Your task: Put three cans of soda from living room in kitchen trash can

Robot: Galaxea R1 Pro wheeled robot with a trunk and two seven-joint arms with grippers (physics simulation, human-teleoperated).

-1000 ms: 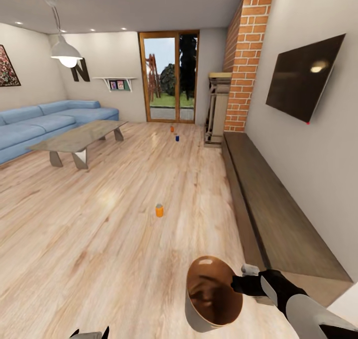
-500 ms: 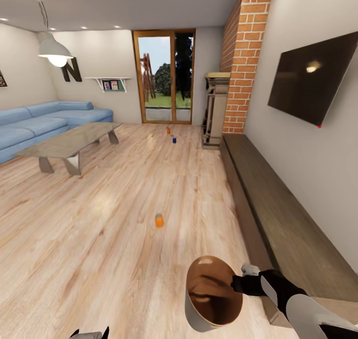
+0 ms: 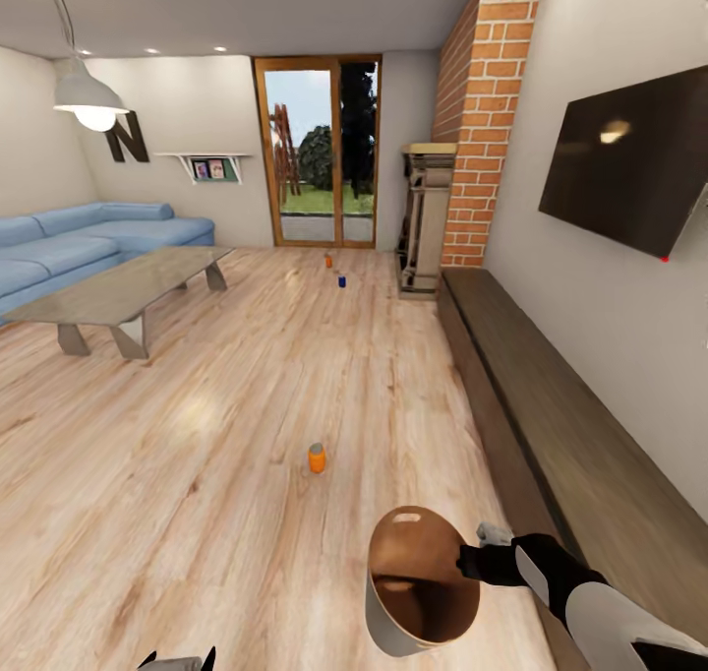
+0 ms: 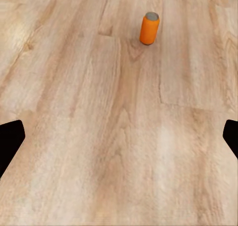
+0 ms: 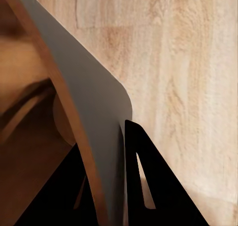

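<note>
1. Glossy brown lining and a pale outer wall mark the bin (image 3: 421, 584), carried low in front of the robot over the wood floor (image 3: 197, 474). The right gripper (image 3: 470, 559) pinches its rim; in the right wrist view one finger (image 5: 148, 186) lies outside the wall of the bin (image 5: 89, 112) and the other inside. The bin hangs upright with its mouth open, which in my judgement keeps it ready to take cans on the spot. It appears empty.

2. The left gripper (image 3: 177, 661) shows at the lower edge of the head view. In the left wrist view its fingers (image 4: 10, 141) stand well apart with nothing between them, presumably kept free for picking up.

3. The nearest orange can (image 3: 316, 457) stands upright on the floor ahead of the bin, well clear of the long dark bench (image 3: 551, 425) along the right wall. The left wrist view shows the same can (image 4: 149, 28) ahead of the spread fingers, not yet within reach.

4. The table (image 3: 123, 292) and blue sofa (image 3: 88, 248) occupy the left side of the room.

5. The blue can (image 3: 341, 280) and the second orange can (image 3: 327, 260) stand close together on the floor near the far end, before the glass door (image 3: 315, 150), with the brick chimney (image 3: 482, 120) to their right.

6. Judgement: no can is collected; the approach to the nearest one is in hand.
</note>
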